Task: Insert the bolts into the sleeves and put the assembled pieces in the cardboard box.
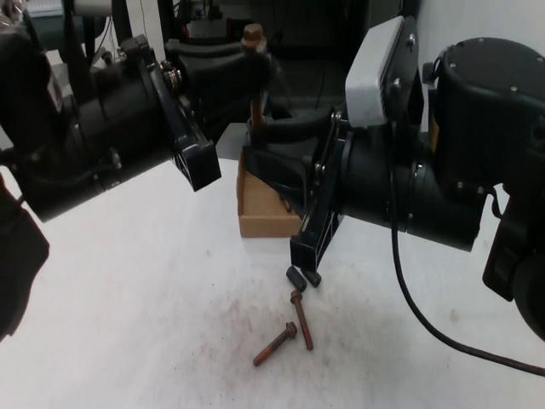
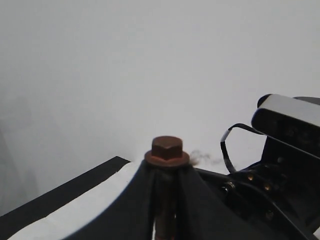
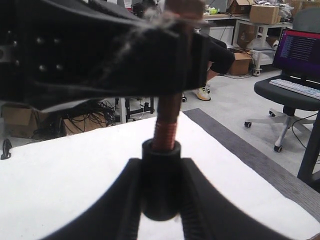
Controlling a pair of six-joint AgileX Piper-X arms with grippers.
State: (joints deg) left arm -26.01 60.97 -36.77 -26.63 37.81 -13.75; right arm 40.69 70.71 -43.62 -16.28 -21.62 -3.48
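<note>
The left fingers [image 2: 132, 210] are pinched on an upright bolt [image 2: 167, 150] under its head. The right fingers [image 3: 120, 210] are clamped on a black sleeve [image 3: 160, 192], entered by the bolt's thread, aloft near the cardboard box [image 1: 268, 226]. Loose bolts [image 1: 300, 319] and loose sleeves [image 1: 296, 278] are seen on the counter [image 1: 128, 298].

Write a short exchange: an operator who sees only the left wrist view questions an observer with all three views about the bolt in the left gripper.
Operator: I see the left gripper shut on a bolt below its head. Where does the tip go?
Observer: Its threaded end sits in the mouth of a black sleeve, held by the right gripper.
Operator: What else lies on the table?
Observer: Two loose bolts and two loose sleeves, on the near side of the cardboard box.
</note>
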